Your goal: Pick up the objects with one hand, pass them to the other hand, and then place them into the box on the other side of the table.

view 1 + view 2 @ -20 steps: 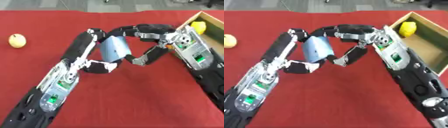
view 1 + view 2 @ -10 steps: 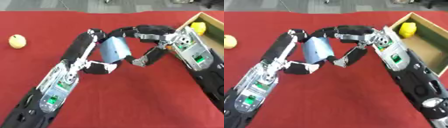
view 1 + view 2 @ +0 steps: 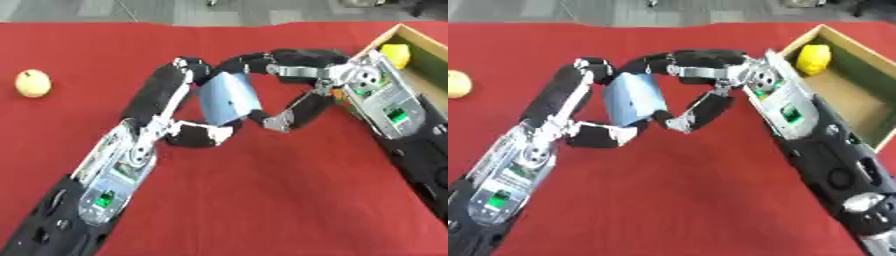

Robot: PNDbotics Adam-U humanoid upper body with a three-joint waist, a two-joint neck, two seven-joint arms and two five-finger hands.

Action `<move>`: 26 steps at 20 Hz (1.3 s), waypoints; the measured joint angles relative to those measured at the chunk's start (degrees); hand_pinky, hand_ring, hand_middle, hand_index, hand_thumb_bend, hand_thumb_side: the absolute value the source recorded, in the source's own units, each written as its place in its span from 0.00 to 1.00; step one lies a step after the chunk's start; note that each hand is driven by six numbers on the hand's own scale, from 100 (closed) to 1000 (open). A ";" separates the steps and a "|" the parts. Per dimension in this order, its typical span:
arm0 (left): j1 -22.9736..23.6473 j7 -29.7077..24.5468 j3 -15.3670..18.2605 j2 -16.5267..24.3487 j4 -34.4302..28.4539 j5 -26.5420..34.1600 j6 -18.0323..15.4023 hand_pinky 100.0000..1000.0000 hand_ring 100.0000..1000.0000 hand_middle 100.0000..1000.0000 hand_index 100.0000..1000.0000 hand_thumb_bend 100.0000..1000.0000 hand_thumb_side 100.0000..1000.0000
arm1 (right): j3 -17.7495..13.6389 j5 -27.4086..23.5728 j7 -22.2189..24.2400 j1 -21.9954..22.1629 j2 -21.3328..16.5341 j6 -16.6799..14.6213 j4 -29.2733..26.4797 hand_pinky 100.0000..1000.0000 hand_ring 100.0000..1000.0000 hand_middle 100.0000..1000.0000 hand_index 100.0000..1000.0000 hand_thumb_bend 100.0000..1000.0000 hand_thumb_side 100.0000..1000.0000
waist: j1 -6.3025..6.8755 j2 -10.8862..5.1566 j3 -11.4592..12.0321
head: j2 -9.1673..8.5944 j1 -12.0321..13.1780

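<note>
Both the left hand [image 3: 179, 107] and right hand [image 3: 293, 87] pinch an unlabelled blue block [image 3: 227, 97]; the right eye view shows more of the box [image 3: 859, 95].

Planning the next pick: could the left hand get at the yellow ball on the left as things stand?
Probably not yet: the left hand is curled round the blue object. The cloth toward the yellow ball looks bare.

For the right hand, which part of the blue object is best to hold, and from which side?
The right edge of the blue object, from the right. Its flat face is turned upward, and the left hand already closes on its left side. The right hand reaches its top and bottom edges there.
</note>
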 measured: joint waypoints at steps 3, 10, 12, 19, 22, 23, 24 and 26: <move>-0.02 0.65 -0.06 -0.54 0.49 0.54 0.64 0.63 0.53 0.43 0.49 0.00 0.21 | 0.00 -0.05 0.34 -0.05 -0.02 0.34 0.27 1.00 1.00 1.00 1.00 0.05 0.18 | 0.00 0.03 -0.01 | 0.00 -0.01; -0.13 1.49 -0.12 -1.37 1.21 1.49 1.16 0.63 0.53 0.43 0.49 0.00 0.22 | -0.03 0.04 0.49 -0.05 -0.08 0.49 0.32 1.00 1.00 1.00 1.00 0.11 0.22 | -0.01 0.07 -0.01 | 0.00 -0.02; -0.17 1.58 -0.13 -1.37 1.22 1.73 1.10 0.63 0.53 0.43 0.49 0.00 0.22 | -0.05 0.25 0.44 -0.05 -0.09 0.44 0.33 1.00 1.00 1.00 1.00 0.11 0.22 | -0.01 0.08 -0.01 | 0.00 -0.02; -0.24 1.31 -0.20 -1.37 1.22 1.89 0.70 0.63 0.53 0.43 0.50 0.00 0.21 | -0.30 0.31 0.31 -0.04 -0.09 0.31 0.58 1.00 1.00 1.00 1.00 0.05 0.17 | 0.02 0.14 -0.04 | 0.00 -0.04; -0.35 0.95 -0.20 -1.36 1.22 1.89 0.19 0.63 0.53 0.43 0.50 0.00 0.20 | -0.37 0.19 0.32 -0.03 -0.09 0.32 0.59 0.99 1.00 0.92 0.98 0.01 0.16 | 0.03 0.15 -0.04 | 0.00 -0.04; -0.36 0.83 -0.20 -1.35 1.22 1.89 0.00 0.63 0.53 0.43 0.50 0.00 0.20 | -0.38 0.13 0.32 -0.02 -0.11 0.32 0.59 0.99 1.00 0.92 0.97 0.01 0.16 | 0.03 0.15 -0.04 | 0.00 -0.04; -0.37 0.70 -0.20 -1.34 1.22 1.89 -0.24 0.63 0.53 0.43 0.50 0.00 0.19 | -0.39 0.00 0.32 -0.01 -0.13 0.32 0.59 0.99 1.00 0.87 0.93 0.00 0.15 | 0.03 0.15 -0.04 | 0.00 -0.04; -0.37 0.44 -0.20 -1.33 1.22 1.89 -0.69 0.63 0.53 0.43 0.50 0.00 0.19 | -0.40 -0.23 0.33 0.00 -0.21 0.33 0.59 0.98 1.00 0.82 0.89 0.00 0.14 | 0.04 0.15 -0.04 | 0.00 -0.04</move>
